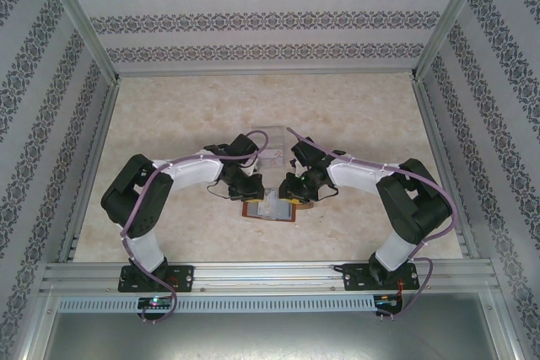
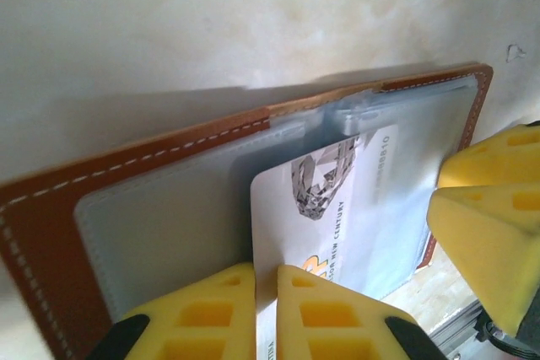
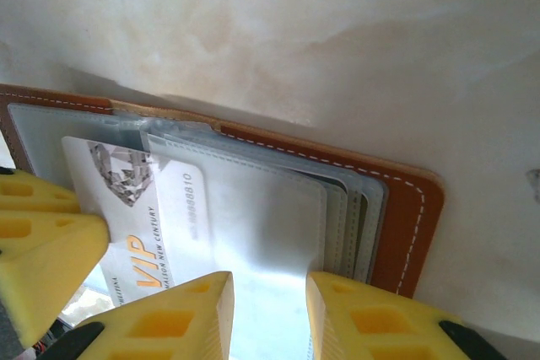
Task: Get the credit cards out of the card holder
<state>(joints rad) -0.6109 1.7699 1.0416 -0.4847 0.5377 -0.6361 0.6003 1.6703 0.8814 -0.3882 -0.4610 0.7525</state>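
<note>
Card holder [image 1: 268, 211] covered only at its upper corners by both grippers in the overhead view, low centre of frame, lying open on marbled table [image 1: 169, 115]. Lower edge of VIP credit card [image 2: 325, 208] cut off behind left gripper [image 2: 266, 284], its print partly veiled by a clear pocket. Both arms folded inward, elbows out, tips meeting over the holder. Left gripper narrow, pinching that card; right gripper [image 3: 270, 292] part open, fingers apart over the stacked pockets. One card in the holder, one clear tray [image 1: 272, 145] just above
</note>
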